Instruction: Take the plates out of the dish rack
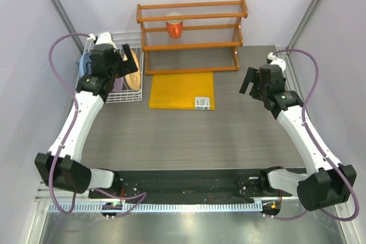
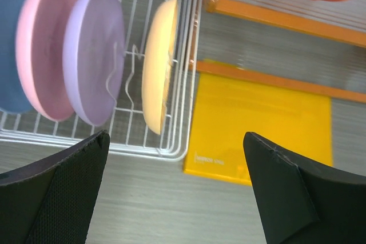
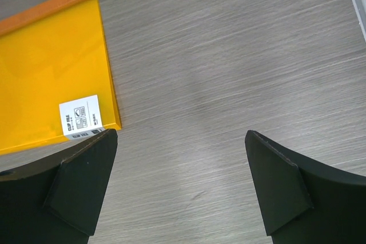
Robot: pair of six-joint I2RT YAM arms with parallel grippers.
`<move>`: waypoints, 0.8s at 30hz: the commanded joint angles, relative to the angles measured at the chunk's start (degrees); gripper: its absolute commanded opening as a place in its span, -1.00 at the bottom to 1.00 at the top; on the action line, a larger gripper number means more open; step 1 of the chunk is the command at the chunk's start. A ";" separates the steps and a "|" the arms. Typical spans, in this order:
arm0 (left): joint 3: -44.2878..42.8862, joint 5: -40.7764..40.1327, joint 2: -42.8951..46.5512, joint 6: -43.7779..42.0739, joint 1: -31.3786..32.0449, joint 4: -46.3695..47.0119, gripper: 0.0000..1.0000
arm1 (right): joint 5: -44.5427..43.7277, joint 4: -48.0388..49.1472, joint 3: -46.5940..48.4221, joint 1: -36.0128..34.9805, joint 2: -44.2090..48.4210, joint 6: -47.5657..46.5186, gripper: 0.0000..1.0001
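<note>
Left end effector (image 2: 175,136) gapes before dish rack (image 2: 143,150); blue plate (image 2: 8,44) cropped.

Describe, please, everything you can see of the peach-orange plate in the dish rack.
The peach-orange plate is round, shallow and smooth, plastic by its look. It stands on edge in the white wire dish rack, by the wall nearest the yellow clip file, a clear gap from the lilac plate. Only the rack touches it.

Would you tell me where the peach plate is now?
In the left wrist view, the peach plate stands rightmost in the dish rack, beside the lilac plate.
</note>
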State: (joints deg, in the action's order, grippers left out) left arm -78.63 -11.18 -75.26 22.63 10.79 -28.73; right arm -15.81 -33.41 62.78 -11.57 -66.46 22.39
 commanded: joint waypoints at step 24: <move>-11.10 -41.37 -28.80 -9.10 7.76 8.88 -0.20 | -1.68 4.40 -0.38 -0.12 -7.63 -1.47 0.99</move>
State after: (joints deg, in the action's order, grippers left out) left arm -86.35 -46.35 -103.59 12.93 18.13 -22.04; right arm -16.38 -31.07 62.06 -11.57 -73.80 21.91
